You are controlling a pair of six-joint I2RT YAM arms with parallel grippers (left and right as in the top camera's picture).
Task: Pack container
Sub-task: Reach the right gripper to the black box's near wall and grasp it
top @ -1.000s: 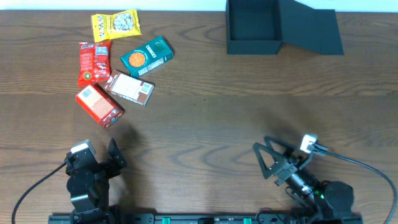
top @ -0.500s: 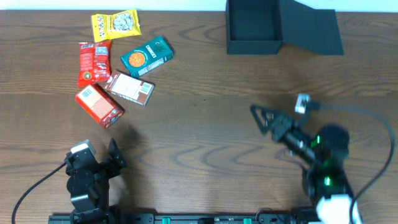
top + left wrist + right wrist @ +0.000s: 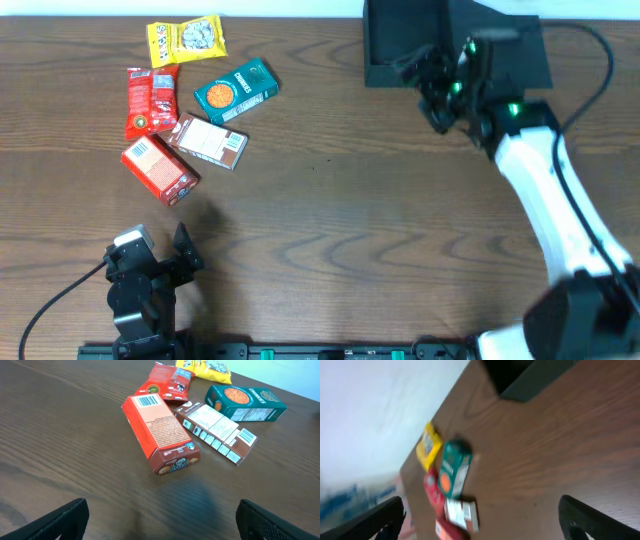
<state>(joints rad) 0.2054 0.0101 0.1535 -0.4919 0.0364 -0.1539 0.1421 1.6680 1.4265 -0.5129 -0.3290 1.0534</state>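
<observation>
A teal carton (image 3: 236,91), brown carton (image 3: 209,142) and red carton (image 3: 159,170) make three, yellow pouch (image 3: 186,40) and red pouch (image 3: 151,100) two, container (image 3: 395,40) one.

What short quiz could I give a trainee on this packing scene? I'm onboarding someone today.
1. True or false: the container has its flap lid closed.
2. Which arm's gripper is nearest the container? A left, B right.
3. How many snack packs lie on the table?
Key: 1 false, the lid lies open; 2 B, the right gripper; 3 five.
</observation>
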